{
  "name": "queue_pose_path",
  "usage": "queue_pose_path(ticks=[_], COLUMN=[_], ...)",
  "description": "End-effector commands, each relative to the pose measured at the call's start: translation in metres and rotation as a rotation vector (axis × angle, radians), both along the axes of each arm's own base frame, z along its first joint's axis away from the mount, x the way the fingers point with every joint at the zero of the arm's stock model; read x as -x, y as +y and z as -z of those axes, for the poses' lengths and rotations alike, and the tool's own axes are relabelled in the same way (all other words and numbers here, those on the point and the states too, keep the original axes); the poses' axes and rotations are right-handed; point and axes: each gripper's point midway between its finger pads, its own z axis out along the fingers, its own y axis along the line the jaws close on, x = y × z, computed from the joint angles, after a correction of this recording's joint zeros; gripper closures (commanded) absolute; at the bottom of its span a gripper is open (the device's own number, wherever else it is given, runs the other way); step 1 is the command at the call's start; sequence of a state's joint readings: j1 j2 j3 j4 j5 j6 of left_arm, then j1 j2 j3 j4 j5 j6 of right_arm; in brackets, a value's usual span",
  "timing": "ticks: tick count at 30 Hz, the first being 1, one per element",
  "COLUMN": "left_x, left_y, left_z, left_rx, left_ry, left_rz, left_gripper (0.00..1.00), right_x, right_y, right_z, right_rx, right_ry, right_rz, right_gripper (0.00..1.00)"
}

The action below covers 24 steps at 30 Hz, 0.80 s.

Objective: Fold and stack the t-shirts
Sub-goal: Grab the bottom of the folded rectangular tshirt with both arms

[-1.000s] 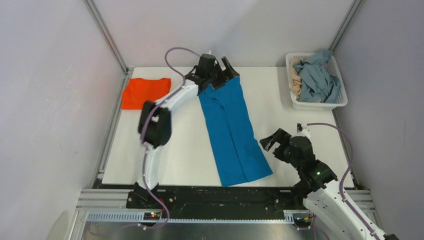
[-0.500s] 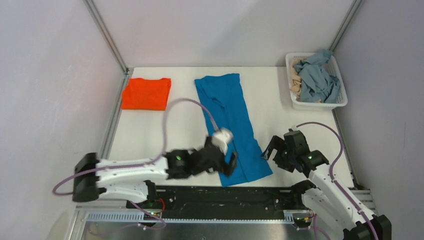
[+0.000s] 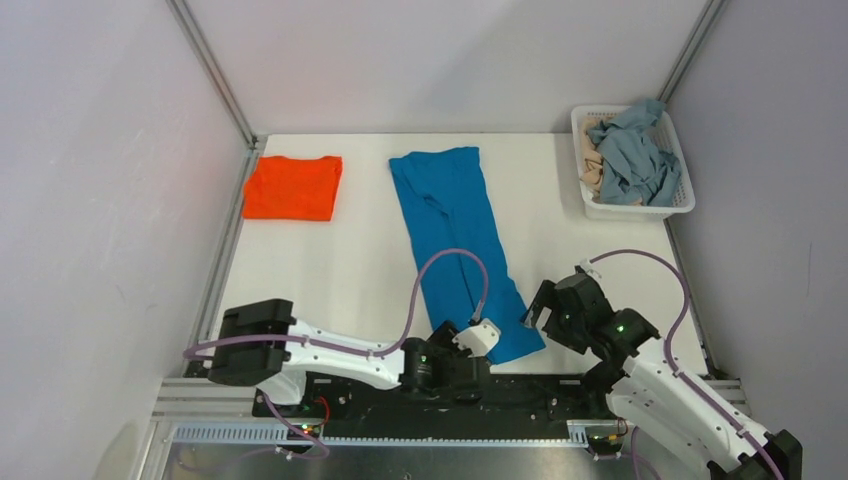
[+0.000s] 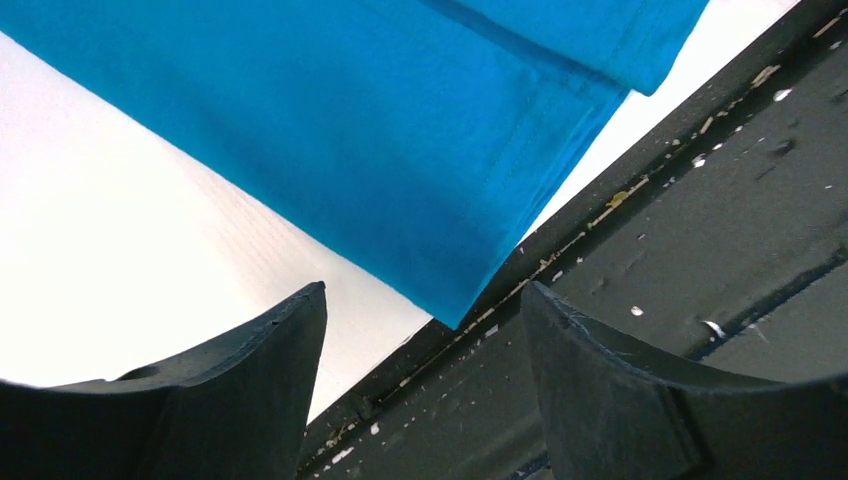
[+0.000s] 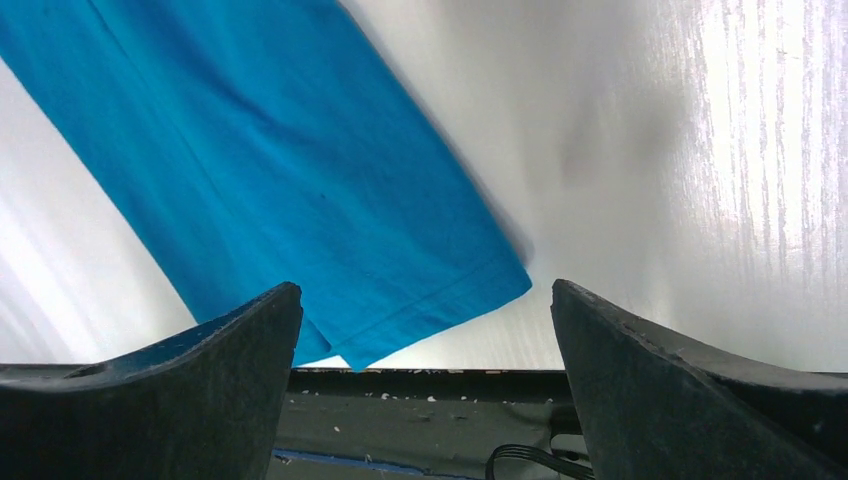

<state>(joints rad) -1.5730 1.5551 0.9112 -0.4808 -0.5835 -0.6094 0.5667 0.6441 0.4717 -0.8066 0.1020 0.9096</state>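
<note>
Lying lengthwise down the middle of the white table [image 3: 340,270], the blue t-shirt [image 3: 455,240] is seen folded into a long narrow strip. Its long axis runs from the far edge towards the near edge and is tilted, so that the near end sits further right than the far end. Hem stitching is visible at the near end in both wrist views, so the hem is pointed at the arms. The near left corner of the hem is brought right to the table's near edge, where the black rail [image 3: 520,385] begins.

Bare table surface is shown on both sides of the strip: a narrow band on the left, between it and the folded orange t-shirt [image 3: 293,187] in the far left corner, and a wider band on the right, up to the white basket [image 3: 680,205] at the far right, in which grey-blue and beige clothes [image 3: 630,155] are heaped. The table is closed in by walls on the left, back and right.

The left gripper [image 4: 420,300] is held low over the near edge, just at the hem's near left corner, with its jaws spread wide and nothing between them. The right gripper [image 5: 425,290] is placed beside the hem's right corner, over bare table, jaws likewise wide apart and nothing grasped
</note>
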Motion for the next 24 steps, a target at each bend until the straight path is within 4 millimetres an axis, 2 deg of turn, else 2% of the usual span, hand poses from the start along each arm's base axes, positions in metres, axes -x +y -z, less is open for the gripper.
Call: queue_pose_path(ticks=[1,6,9,11,17,19,21,24], left_x=[-0.007,0.0,0.001,-0.001,-0.008,-0.008,-0.009,-0.009], left_y=[-0.004,-0.004,-0.001,0.001,-0.001,-0.003,-0.003,-0.002], left_z=[0.005,0.032,0.039,0.042,0.037,0.035,0.035,0.034], left_rx=[-0.045,-0.127,-0.147,-0.162,-0.141,-0.13,-0.128,-0.13], left_ry=[-0.046,-0.003,0.003,-0.005,-0.019,-0.016,-0.017,-0.016], left_rz=[-0.001,0.033,0.033,0.03,0.003,0.004,0.004,0.008], left_gripper=[0.26,0.32,0.33,0.39,0.7,0.87,0.98,1.0], right_x=[-0.008,-0.009,-0.009,-0.009,-0.004,-0.001,0.001,0.003], right_y=[-0.005,-0.006,-0.007,-0.006,0.004,0.004,0.0,-0.013], right_z=[-0.005,-0.003,0.0,0.002,0.01,0.013,0.018,0.026], right_rx=[0.024,0.03,0.04,0.042,0.023,0.03,0.062,0.132], right_ry=[-0.019,-0.015,-0.011,-0.004,0.035,0.052,0.066,0.084], right_rz=[0.067,0.076,0.08,0.071,0.022,0.013,0.028,0.072], right_gripper=[0.01,0.03,0.04,0.08,0.27,0.32,0.36,0.37])
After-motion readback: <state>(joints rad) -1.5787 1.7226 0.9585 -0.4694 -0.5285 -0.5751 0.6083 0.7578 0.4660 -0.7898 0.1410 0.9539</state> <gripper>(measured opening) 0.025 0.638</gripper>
